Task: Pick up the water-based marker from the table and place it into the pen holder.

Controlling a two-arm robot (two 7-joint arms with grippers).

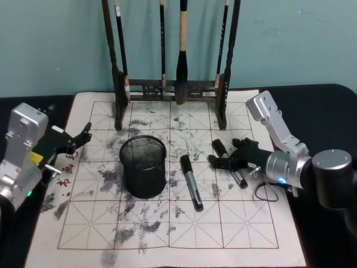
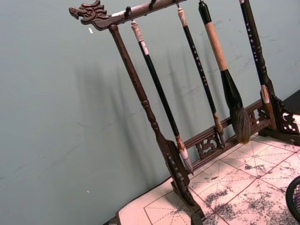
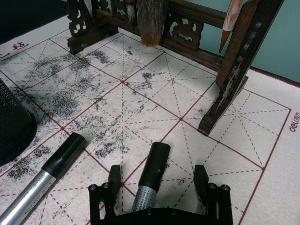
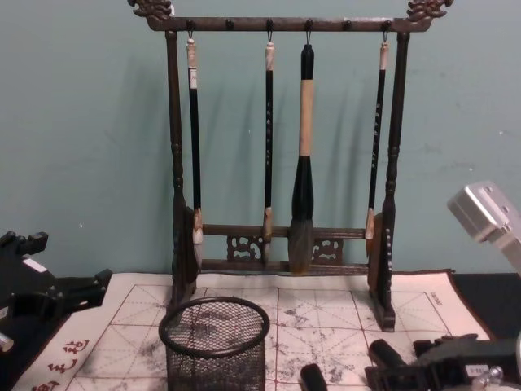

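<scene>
- The brush rack (image 1: 118,100) loses its top bar and the brush hangers past the head view's upper edge.
- The pen holder (image 4: 214,342) is cut off at its base by the chest view's lower edge. In the left wrist view, just a sliver of its rim shows at the picture's edge.
- The water-based marker (image 3: 151,171) has its lower barrel hidden beneath the right end effector (image 3: 157,174).
- The second marker (image 3: 56,166) runs out past the right wrist view's edge, so its tail end is cut off.
- The print on both barrels is too small to read.
</scene>
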